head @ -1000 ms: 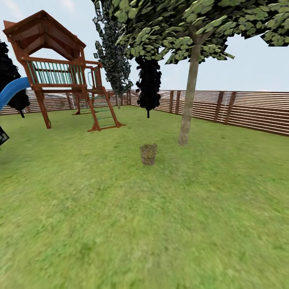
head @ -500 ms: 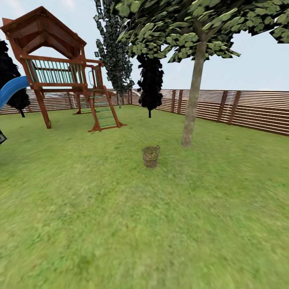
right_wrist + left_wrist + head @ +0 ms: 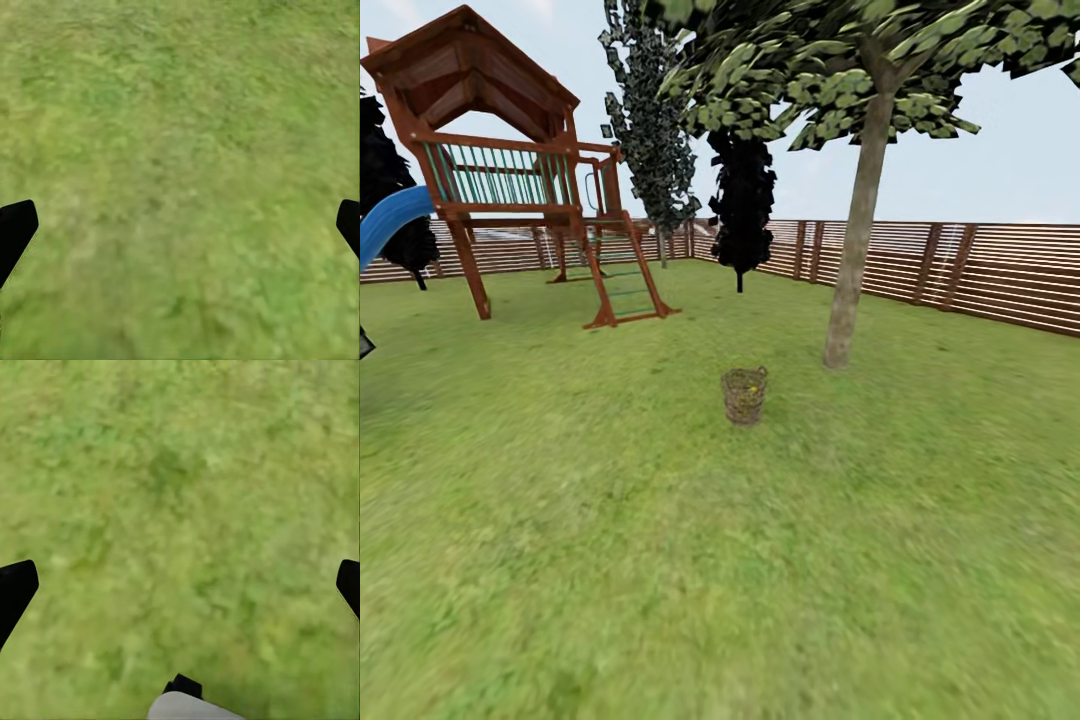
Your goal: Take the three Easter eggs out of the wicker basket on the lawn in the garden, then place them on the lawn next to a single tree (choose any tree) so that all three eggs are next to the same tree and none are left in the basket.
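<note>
Green, mottled lawn [image 3: 660, 560] is seen across most of the head view, fenced in by brown horizontal slats [image 3: 980, 270]. Near the middle of that view the basket [image 3: 744, 396] stands upright on the grass, and a speck of yellow is made out at its rim; whether it is an egg cannot be told, and no egg is made out clearly. Just beyond the basket and to its right, the pale trunk of the tree [image 3: 857, 245] rises from the grass, apart from the basket, with blocky green leaves spread overhead. Farther off at left a red-brown play tower [image 3: 500, 160] with a blue slide [image 3: 390, 225] is seen, and a black conifer [image 3: 742, 205] stands by the fence.

In the left wrist view, blurred grass is looked down on. The left gripper [image 3: 180, 585] is shown by its two black fingertips [image 3: 15, 592] at opposite edges of the picture, set wide apart, with nothing between them. A pale grey part with a black piece [image 3: 187, 701] is seen at the picture's edge.

In the right wrist view, grass is again looked down on. The right gripper [image 3: 180, 225] is likewise spread wide, its black fingertips [image 3: 15, 229] at opposite edges, with nothing held. No basket lies under either gripper; it is seen well ahead in the head view.
</note>
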